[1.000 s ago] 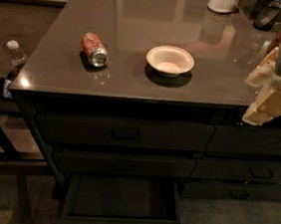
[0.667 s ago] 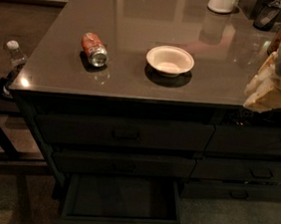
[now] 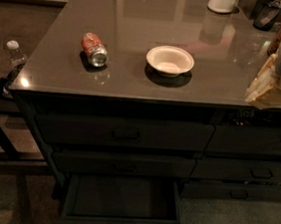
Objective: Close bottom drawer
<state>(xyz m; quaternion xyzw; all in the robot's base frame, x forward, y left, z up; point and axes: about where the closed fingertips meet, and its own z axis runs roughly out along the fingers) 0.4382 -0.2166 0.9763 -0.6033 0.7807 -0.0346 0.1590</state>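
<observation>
One drawer (image 3: 121, 200), the bottom one, stands pulled out. Our claw (image 3: 264, 90) hangs over the counter (image 3: 129, 80) at right; it is shut

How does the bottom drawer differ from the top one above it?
The bottom drawer is pulled out, tray showing; the top drawer is shut. The bottom drawer sits lowest, the top drawer under the countertop. Both are dark, with central pulls. The gripper is at the countertop's right edge.

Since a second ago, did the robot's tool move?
No, it only closed its fingers. A fingertip, at the right, dipped below the countertop's front edge before; now it sits above it.
</observation>
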